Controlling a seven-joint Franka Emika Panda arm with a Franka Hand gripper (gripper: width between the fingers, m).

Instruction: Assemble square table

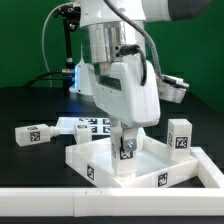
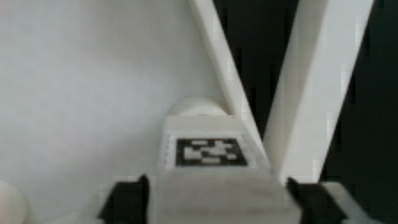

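Note:
The square table top (image 1: 150, 168) lies flat, white, with a raised rim and tags on its side. One stubby white leg (image 1: 125, 152) stands upright in it near the corner at the exterior view's front. My gripper (image 1: 125, 147) comes straight down over this leg. In the wrist view the leg (image 2: 214, 150) shows its tag, and the black pads (image 2: 128, 200) sit apart at both of its sides. My gripper (image 2: 214, 203) is partly open around the leg. The top's rim (image 2: 222, 60) runs away from the leg, with the tabletop's flat face (image 2: 89, 80) beside it.
A second tagged leg (image 1: 180, 135) stands upright in the top's corner at the exterior view's right. Another leg (image 1: 32, 135) lies on the black table at the left. The marker board (image 1: 85, 124) lies behind the top. A long white rail (image 1: 60, 205) runs along the front.

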